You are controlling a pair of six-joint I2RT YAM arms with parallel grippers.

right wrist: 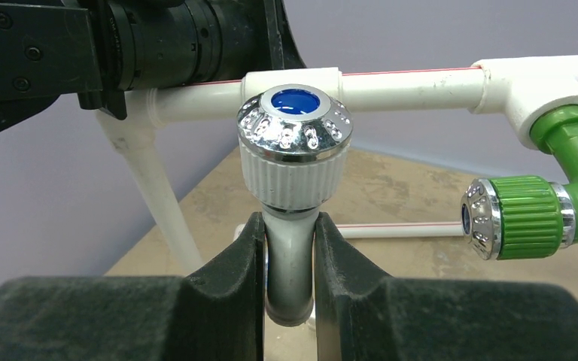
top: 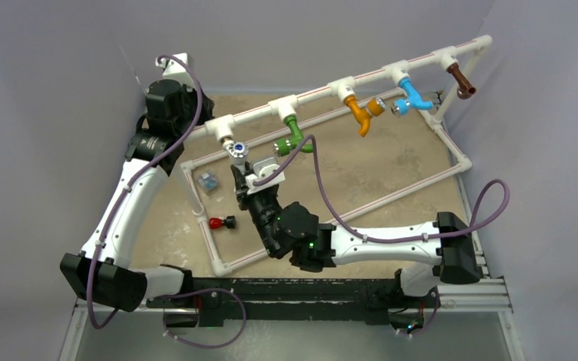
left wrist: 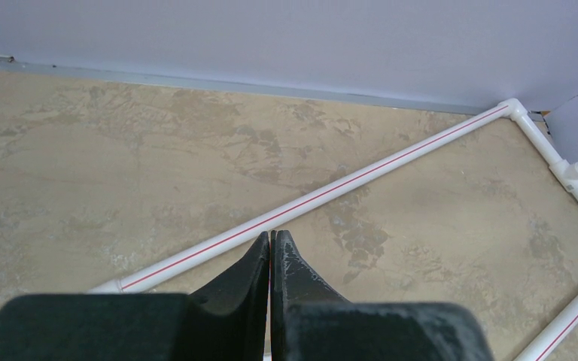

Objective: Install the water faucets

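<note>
The white faucet sits right at the leftmost T fitting of the raised white pipe; whether it is seated I cannot tell. My right gripper is shut on its grey-white spout, below the silvery blue-capped knob. The green faucet, the orange faucet, the blue faucet and the brown faucet hang from the other fittings. My left gripper is shut and empty, held above the table beside the frame's left end.
The white pipe frame lies on the tan table, its red-striped base pipe in front of my left fingers. A small red-and-black piece and a small clear-blue piece lie inside it. Grey walls close in on three sides.
</note>
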